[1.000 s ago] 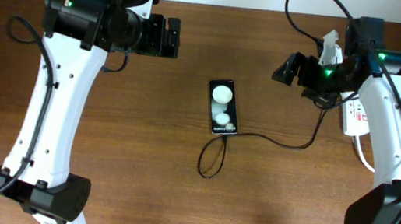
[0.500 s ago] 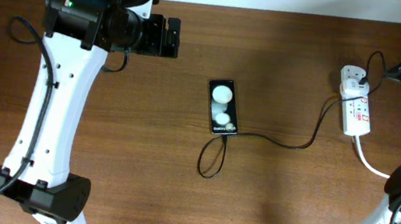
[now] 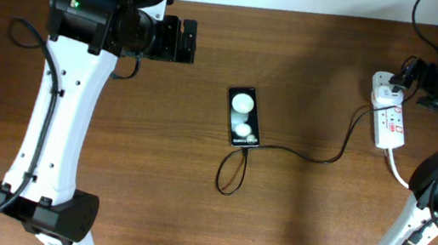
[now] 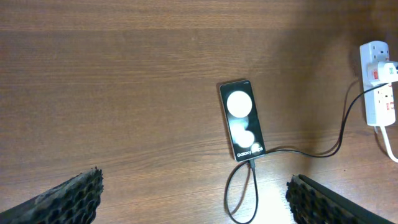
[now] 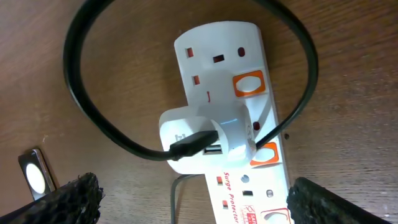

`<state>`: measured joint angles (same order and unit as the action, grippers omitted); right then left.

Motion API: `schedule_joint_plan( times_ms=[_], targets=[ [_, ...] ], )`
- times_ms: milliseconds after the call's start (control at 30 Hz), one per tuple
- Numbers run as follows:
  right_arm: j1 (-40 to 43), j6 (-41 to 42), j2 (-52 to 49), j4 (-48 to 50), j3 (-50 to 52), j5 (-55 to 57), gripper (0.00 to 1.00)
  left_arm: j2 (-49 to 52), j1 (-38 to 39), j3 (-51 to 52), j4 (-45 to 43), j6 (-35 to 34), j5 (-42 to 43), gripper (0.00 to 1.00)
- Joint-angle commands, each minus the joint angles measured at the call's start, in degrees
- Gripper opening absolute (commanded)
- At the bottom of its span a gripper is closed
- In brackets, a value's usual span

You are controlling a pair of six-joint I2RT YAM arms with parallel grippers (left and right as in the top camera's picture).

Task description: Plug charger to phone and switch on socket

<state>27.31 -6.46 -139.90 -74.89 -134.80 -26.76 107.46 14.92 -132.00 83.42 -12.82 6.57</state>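
1. The right end effector (image 3: 405, 76) sits just beside the 12 o'clock end of the narrow white power strip (image 3: 390, 125). It has returned from the frame's 3 o'clock margin, where it stood half a second ago.
2. Its fingers are spread wide and hold nothing. Its camera looks down on the white adapter block (image 5: 205, 138) seated in the strip.
3. The small flat black smartphone (image 3: 244, 117) lies unmoved mid-tabletop. The thin black charger cable (image 3: 308, 158) meets it at its 6 o'clock end, so plugging looks done and only the switch appears to remain.
4. Orange rocker switches (image 5: 248, 83) show beside the adapter; whether either is on cannot be told.
5. The left end effector (image 3: 186, 41), open and empty, hangs unchanged at the phone's 10 o'clock, well apart.
6. The brown wooden tabletop (image 3: 315, 231) lies bare toward 6 and 9 o'clock.
7. At the strip, the cable loops around the head and a thick white cord (image 3: 405, 176) leaves toward 5 o'clock, likely crowding any approach to the switches.
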Motion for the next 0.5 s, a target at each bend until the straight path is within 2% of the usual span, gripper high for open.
schedule_joint_plan(
  times_ms=[0,100,467],
  targets=[
    [-1.01,-0.59,-1.81,0.28,-0.72,0.72,0.99,-0.24,-0.39,-0.57,0.04,0.96,-0.59,0.99],
    [-1.22,-0.61,-4.85,-0.70,-0.72,0.28,0.99,-0.24,-0.39,-0.57,0.04,0.94,-0.59,0.99],
    [-3.78,-0.61,-5.77,-0.24,1.20,0.50,0.99,-0.24,-0.39,-0.57,0.07,0.96,-0.59,0.99]
  ],
)
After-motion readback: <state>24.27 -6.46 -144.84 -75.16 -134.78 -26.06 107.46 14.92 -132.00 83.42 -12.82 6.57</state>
